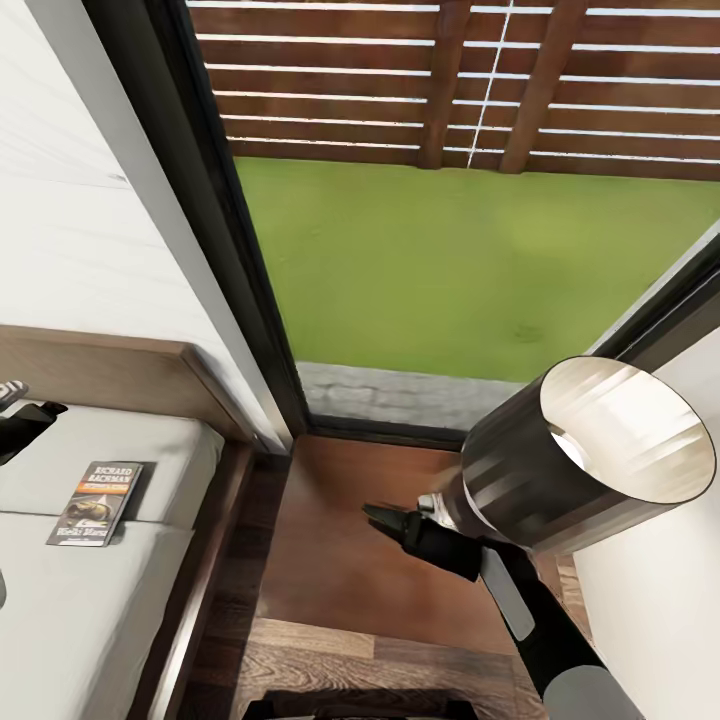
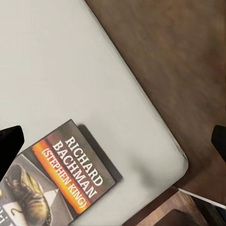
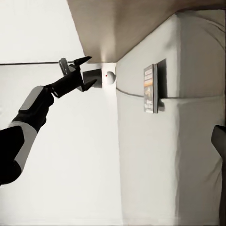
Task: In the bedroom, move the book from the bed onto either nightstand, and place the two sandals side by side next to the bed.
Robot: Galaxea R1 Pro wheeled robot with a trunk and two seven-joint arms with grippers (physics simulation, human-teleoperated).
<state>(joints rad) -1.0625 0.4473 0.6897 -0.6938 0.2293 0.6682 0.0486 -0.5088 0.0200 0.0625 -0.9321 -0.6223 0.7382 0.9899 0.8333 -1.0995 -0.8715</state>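
Observation:
The book (image 1: 95, 503) lies flat on the pale mattress of the bed (image 1: 60, 600), near its headboard end. In the left wrist view the book (image 2: 56, 183) shows its "RICHARD BACHMAN" cover just below my left gripper (image 2: 113, 141), whose jaws stand wide apart. My left gripper (image 1: 25, 405) hovers over the mattress at the edge of the head view, a short way from the book. The right wrist view looks across at that open left gripper (image 3: 92, 70) and the book (image 3: 150, 88). My right gripper (image 1: 385, 520) hangs open above the reddish-brown nightstand (image 1: 340, 570). The sandals are out of view.
A large metal lamp shade (image 1: 590, 450) rises right beside my right forearm. Behind the nightstand a tall dark-framed window (image 1: 240, 250) shows lawn and a slatted fence. The bed's wooden frame (image 1: 205, 580) runs between mattress and nightstand. Plank floor (image 1: 350, 670) lies nearest me.

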